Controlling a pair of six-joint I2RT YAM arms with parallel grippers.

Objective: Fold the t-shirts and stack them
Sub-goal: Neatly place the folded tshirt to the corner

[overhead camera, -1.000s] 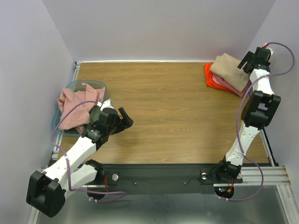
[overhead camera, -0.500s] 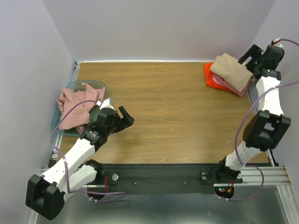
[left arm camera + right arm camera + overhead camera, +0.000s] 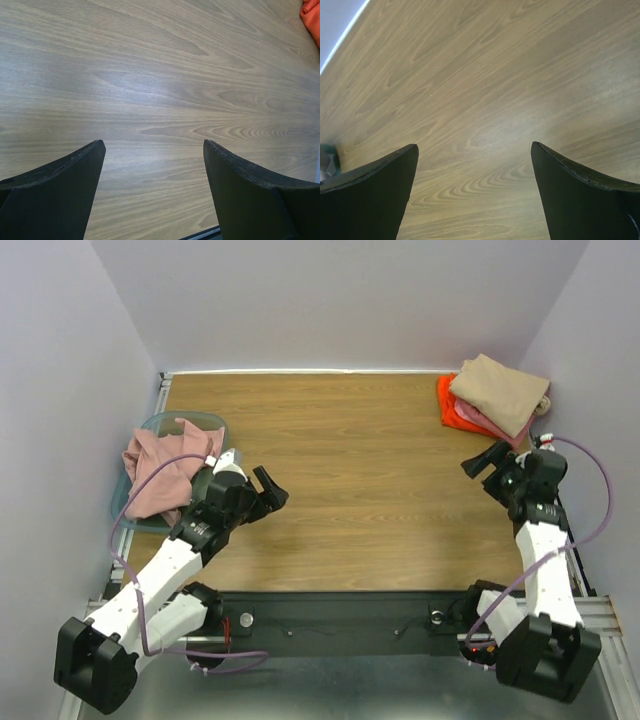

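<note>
Wooden table, seemingly lavender walls

Matt wood-grain table, soft cloth t-shirts (translucent plastic bin).

The top view looks down from behind the arm bases onto the whole counter. Both wrist views skim close over that same wood, framed by the left end effector and right end effector; the left view faces the orange t-shirt.
</note>
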